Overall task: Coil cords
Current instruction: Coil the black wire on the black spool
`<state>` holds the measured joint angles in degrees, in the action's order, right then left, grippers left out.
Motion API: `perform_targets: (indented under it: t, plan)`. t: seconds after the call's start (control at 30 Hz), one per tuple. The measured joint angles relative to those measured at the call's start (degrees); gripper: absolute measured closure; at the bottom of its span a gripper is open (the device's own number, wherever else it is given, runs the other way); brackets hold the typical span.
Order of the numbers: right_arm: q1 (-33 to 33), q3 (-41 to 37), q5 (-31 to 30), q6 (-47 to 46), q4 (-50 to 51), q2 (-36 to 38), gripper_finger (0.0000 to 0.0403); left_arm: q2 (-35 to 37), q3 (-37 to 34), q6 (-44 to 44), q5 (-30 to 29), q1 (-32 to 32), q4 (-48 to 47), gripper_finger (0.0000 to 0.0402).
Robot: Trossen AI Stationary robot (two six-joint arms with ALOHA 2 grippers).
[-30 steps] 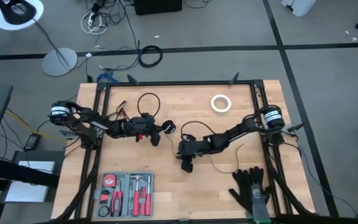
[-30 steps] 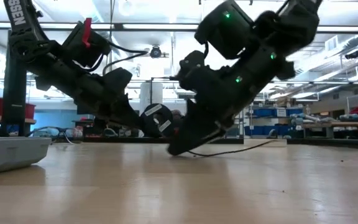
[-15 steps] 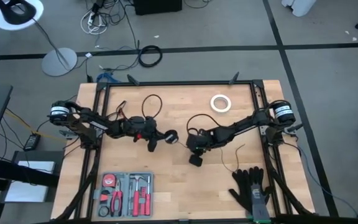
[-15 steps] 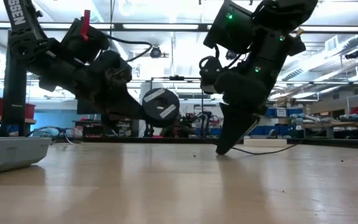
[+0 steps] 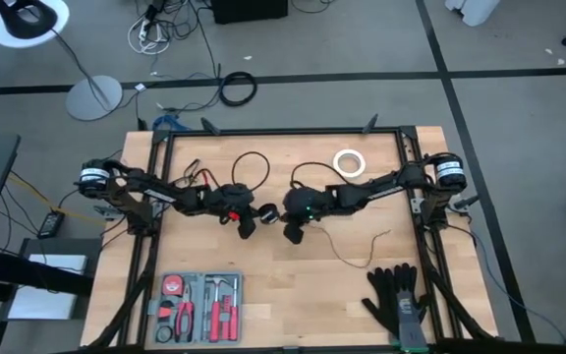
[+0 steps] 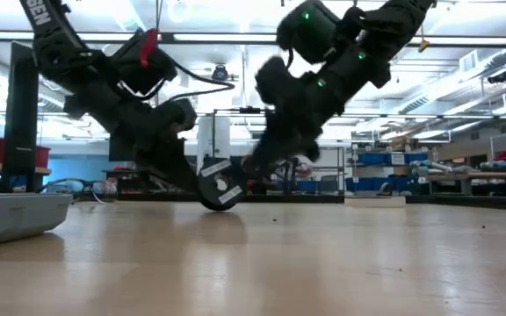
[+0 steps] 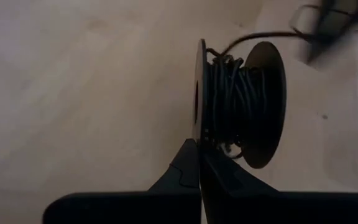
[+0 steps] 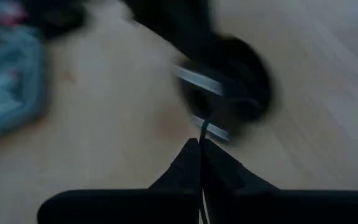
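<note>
The cords are one thin black cord, partly wound on a small round black puck (image 7: 241, 102), a spool with two flanges. My left gripper (image 5: 247, 220) is shut on the puck (image 5: 264, 211) at mid-table. My right gripper (image 5: 291, 232) is shut on the cord just right of the puck (image 8: 229, 74). The loops (image 5: 251, 162) (image 5: 305, 177) behind the arms are the arms' own cables. The cord's free tail (image 5: 354, 254) trails toward the near right. In the low view the puck (image 6: 218, 189) sits low, close to the tabletop. My left gripper pinches the rim of one flange (image 7: 199, 134) between its two fingertips, slanting down from the table's left. The puck stands on edge beyond the fingers; whether it touches the table I cannot tell. My right gripper pinches the cord (image 8: 204, 129) at its fingertips, slanting down from the table's right. The short stretch to the puck is bowed.
A white tape ring (image 5: 349, 162) lies far right. A tool tray (image 5: 199, 305) sits near left and black gloves (image 5: 396, 300) near right. Black frame rails (image 5: 283, 131) run along the table's far and side edges.
My right gripper has risen off the table and gone toward the far edge and left, up to the puck, drawing the cord with it. My left gripper has tipped, and the puck has come down close to the tabletop. The arms' own cables have shifted with the arms.
</note>
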<state>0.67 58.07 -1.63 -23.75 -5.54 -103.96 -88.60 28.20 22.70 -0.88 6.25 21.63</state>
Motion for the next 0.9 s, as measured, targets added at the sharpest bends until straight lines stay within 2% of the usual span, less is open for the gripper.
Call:
perform_targets:
  t: [0.1,0.27,0.5,0.9]
  plan:
    - [0.29,0.00,0.48,0.92,-5.20,0.00,0.0402,-0.02,2.17,-0.05,-2.92,0.01,-2.49,0.0402]
    - [0.20,0.00,0.44,1.41,-9.56,0.00,0.0402,-0.02,4.63,-0.07,-3.88,0.01,-2.34,0.0402]
    - [0.81,0.00,-4.34,2.99,-9.66,0.00,0.0396,-0.04,8.34,0.19,-2.20,-0.02,-1.98,0.0402]
    - [0.72,0.02,-4.64,3.24,-9.92,1.58,0.0399,-0.07,9.93,0.09,-1.45,-0.03,-11.95,0.0402]
